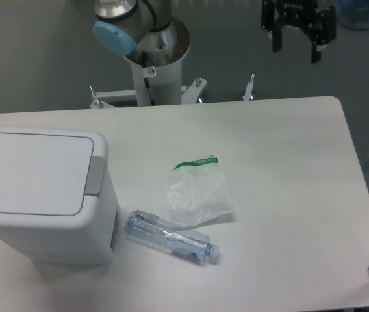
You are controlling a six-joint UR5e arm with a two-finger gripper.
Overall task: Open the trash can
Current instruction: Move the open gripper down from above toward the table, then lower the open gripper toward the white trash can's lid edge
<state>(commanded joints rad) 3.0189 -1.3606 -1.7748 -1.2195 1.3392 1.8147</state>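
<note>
The trash can [41, 195] is seen at eight o'clock on the counter [288, 195], lid closed, its grey push tab [94, 175] reachable. The pincer [298, 40] is held apart and empty at one o'clock.

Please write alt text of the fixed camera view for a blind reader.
A white trash can with its lid closed stands at the table's left; a clear plastic bag and crushed bottle lie beside it. The open gripper hangs far away, top right.

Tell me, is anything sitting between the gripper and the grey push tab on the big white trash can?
Nothing visible does. The black two-finger gripper hangs above the table's far edge, and the grey push tab is uncovered.
</note>
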